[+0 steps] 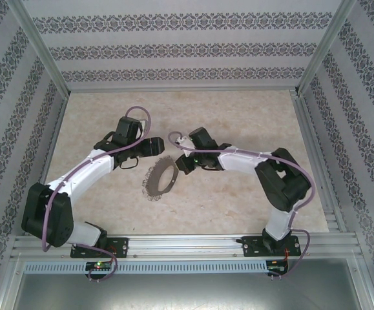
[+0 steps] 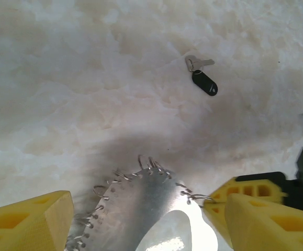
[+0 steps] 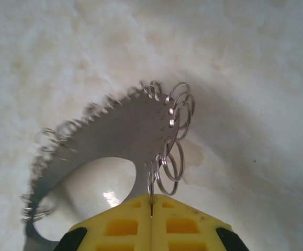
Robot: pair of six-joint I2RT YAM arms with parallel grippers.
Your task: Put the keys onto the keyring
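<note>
The keyring (image 1: 159,175) is a large flat silvery loop fringed with small wire rings, tilted up off the table between the two arms. My right gripper (image 3: 151,206) is shut on one small ring at the keyring's (image 3: 135,130) rim. My left gripper (image 2: 141,230) is open, its yellow fingers (image 2: 28,225) standing wide on either side of the keyring's (image 2: 135,204) other end without touching it. The keys (image 2: 203,78), a small silvery key with a black tag, lie flat on the table beyond the loop. From above, the left gripper (image 1: 138,155) and right gripper (image 1: 183,165) flank the loop.
The pale marbled table (image 1: 238,110) is boxed in by patterned walls and metal frame posts (image 1: 41,48). A metal rail (image 1: 187,248) with the arm bases runs along the near edge.
</note>
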